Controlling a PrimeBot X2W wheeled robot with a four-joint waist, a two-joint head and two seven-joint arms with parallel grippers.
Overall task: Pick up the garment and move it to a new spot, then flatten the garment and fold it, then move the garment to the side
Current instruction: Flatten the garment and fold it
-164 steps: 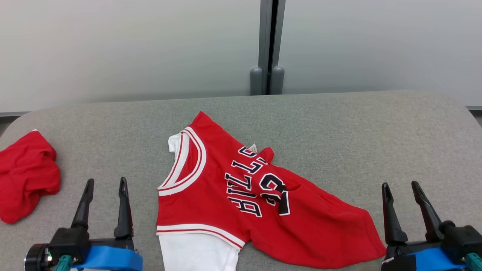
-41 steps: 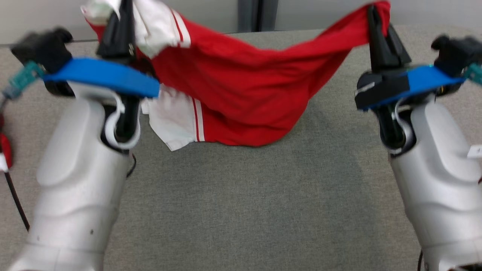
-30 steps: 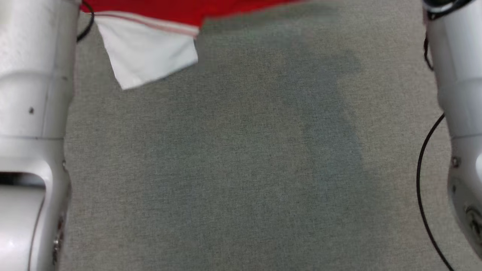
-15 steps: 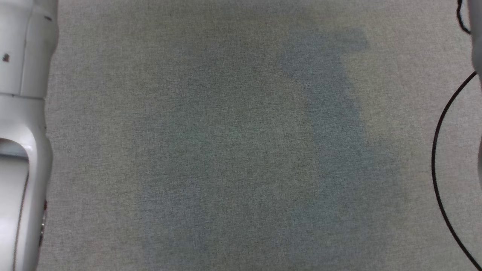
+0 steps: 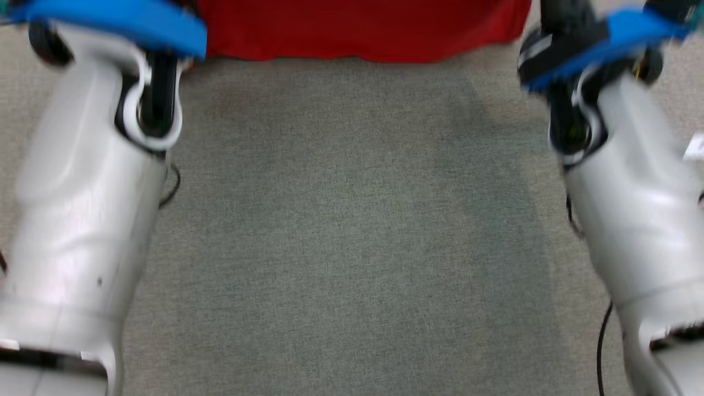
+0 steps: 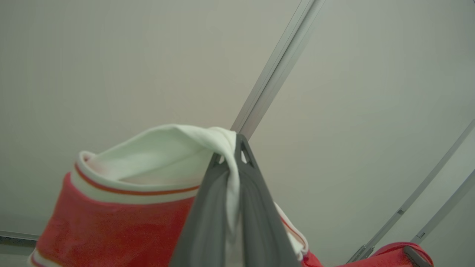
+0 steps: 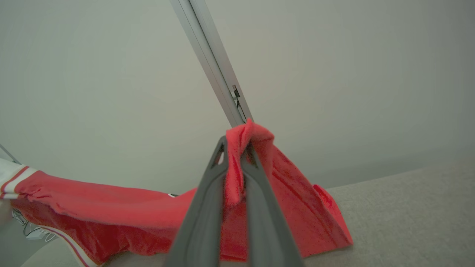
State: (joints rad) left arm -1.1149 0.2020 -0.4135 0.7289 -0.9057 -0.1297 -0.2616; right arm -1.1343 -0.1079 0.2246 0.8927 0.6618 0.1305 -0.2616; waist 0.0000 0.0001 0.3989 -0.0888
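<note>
The garment (image 5: 357,27), a red jersey with white trim and a white sleeve, hangs stretched between my two arms above the grey table. Its lower edge runs along the top of the head view. In the left wrist view my left gripper (image 6: 230,152) is shut on a white fold of the garment (image 6: 111,222). In the right wrist view my right gripper (image 7: 236,146) is shut on a bunched red corner of the garment (image 7: 111,211), whose far end sags to the table. My pale forearms (image 5: 82,192) rise at both sides of the head view.
The grey fabric table top (image 5: 352,247) spreads below the garment between my arms. A pale wall with a metal strip (image 6: 274,74) stands behind. A black cable (image 5: 602,341) hangs by my right arm.
Both grippers took the garment off the table and hold it up. The head camera dipped toward the bare table, then rose again, bringing the arms and red cloth back into view.
</note>
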